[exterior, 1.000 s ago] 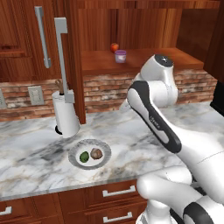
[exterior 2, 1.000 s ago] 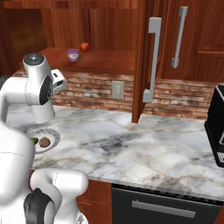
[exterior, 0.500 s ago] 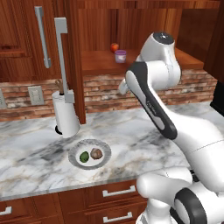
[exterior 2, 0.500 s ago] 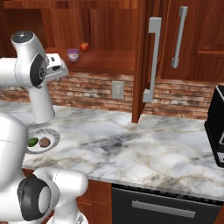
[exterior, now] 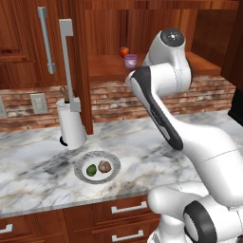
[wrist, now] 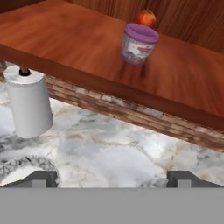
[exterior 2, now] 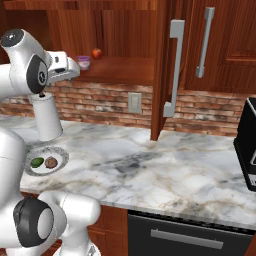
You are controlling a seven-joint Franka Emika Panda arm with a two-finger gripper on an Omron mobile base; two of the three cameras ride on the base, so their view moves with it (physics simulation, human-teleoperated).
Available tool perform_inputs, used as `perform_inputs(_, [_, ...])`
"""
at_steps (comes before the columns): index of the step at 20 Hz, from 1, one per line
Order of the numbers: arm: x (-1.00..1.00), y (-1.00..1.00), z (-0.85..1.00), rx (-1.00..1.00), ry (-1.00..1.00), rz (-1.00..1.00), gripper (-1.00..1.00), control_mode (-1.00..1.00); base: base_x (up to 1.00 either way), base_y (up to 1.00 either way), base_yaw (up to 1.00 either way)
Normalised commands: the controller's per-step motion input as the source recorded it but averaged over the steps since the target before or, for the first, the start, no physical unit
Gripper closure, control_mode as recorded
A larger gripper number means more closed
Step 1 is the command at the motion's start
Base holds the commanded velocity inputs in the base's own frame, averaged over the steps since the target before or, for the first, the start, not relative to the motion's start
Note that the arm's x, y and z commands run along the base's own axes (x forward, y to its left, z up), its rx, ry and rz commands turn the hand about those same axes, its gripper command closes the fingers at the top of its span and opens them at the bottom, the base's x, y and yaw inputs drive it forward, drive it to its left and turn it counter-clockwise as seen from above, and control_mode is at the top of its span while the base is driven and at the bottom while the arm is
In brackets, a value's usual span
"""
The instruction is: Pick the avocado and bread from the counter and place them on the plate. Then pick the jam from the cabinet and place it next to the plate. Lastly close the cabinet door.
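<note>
The avocado (exterior: 91,170) and the bread (exterior: 104,166) lie side by side on the plate (exterior: 114,158), which sits on the marble counter (exterior: 142,142). The jam (wrist: 139,43) stands on the open cabinet's wooden shelf (wrist: 65,39), with a red-orange fruit just behind it. My gripper (wrist: 113,179) is open, its finger tips wide apart with nothing between them. It hangs at about shelf height in front of the shelf edge, short of the jam (exterior 2: 84,62). The cabinet door (exterior 2: 162,65) stands open, edge-on, with its grey bar handle (exterior 2: 173,67).
A white paper-towel roll (exterior: 71,123) stands on the counter beside the plate, under the shelf's left end. The red-orange fruit (exterior: 124,51) sits close to the jam. A black appliance (exterior 2: 247,145) is at the far right of the counter.
The arm has swung upward and the hand has risen from above the counter to shelf height, facing the jam. The gripper stayed open. Nothing on the plate or shelf moved.
</note>
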Motion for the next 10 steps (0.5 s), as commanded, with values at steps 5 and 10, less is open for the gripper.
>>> perform_inputs(5, [0.48, -0.06, 0.42, 0.18, -0.06, -0.12, -1.00, -1.00, 0.00, 0.00, 0.00])
perform_inputs(10, [0.40, 0.00, 0.15, 0.24, -0.02, -0.09, -1.00, -1.00, 0.00, 0.00, 0.00])
